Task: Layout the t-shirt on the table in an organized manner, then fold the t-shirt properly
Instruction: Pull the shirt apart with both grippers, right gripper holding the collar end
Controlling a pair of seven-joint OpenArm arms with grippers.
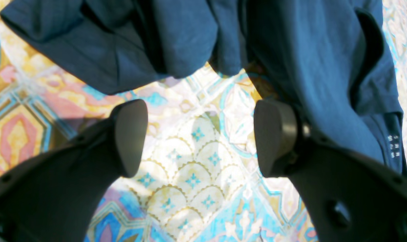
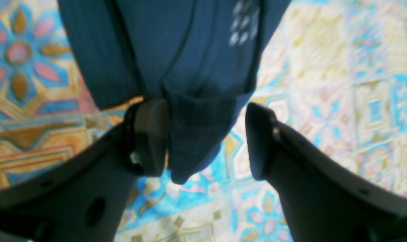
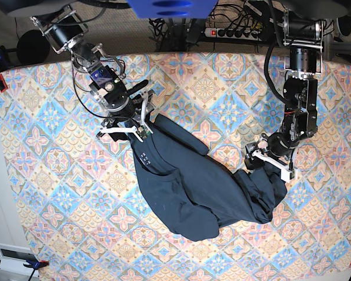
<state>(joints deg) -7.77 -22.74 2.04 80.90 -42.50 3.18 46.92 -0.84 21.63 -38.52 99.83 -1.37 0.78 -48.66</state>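
The table (image 3: 40, 175), covered in blue, pink and cream patterned tiles, fills the overhead view. On it my t-shirt (image 3: 193, 187), dark navy, lies crumpled in a long bunched heap across the middle, reaching from one of my arms to the other. My right gripper (image 2: 206, 141) sits over the neck end; its jaws are parted, with a fold of cloth hanging between them against one pad, the white neck label blurred above. My left gripper (image 1: 200, 137) is spread wide over bare tablecloth, touching only the shirt's edge beside one finger.
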